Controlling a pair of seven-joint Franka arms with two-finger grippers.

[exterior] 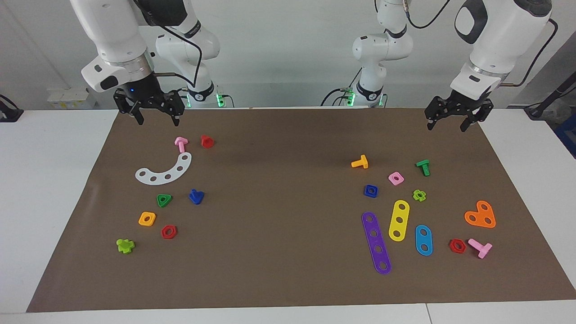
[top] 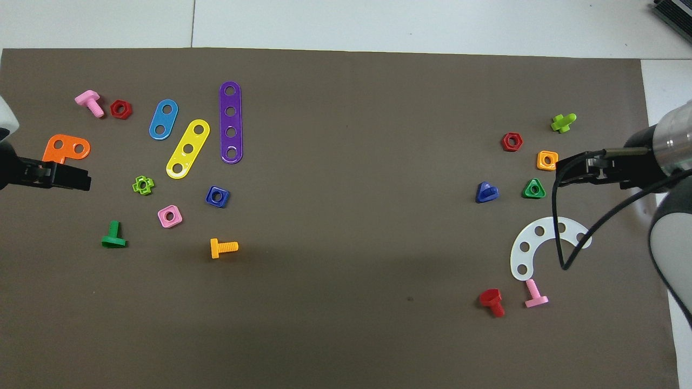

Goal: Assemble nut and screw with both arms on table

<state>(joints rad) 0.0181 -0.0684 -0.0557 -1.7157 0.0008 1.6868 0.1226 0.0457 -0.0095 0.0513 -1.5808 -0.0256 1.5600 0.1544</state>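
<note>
Closest to where I'm standing, a long purple plastic strip with four holes (exterior: 376, 243) lies flat on the big brown mat (exterior: 279, 252) covering the white desk (exterior: 45, 180). Just nearer the robots sits the small dark blue square plastic nut (exterior: 371, 191), beside a pink square nut (exterior: 396, 178), toward the left arm's end. Well apart from it, toward the right arm's end, there's the dark blue plastic screw (exterior: 196, 196), resting on what looks like its triangular head, near a green triangular nut (exterior: 164, 200). Left hand (exterior: 453, 122) hangs over its end of the mat, fingers spread, holding nothing. Right hand (exterior: 155, 115) hovers above the other end, also wide open and empty.
</note>
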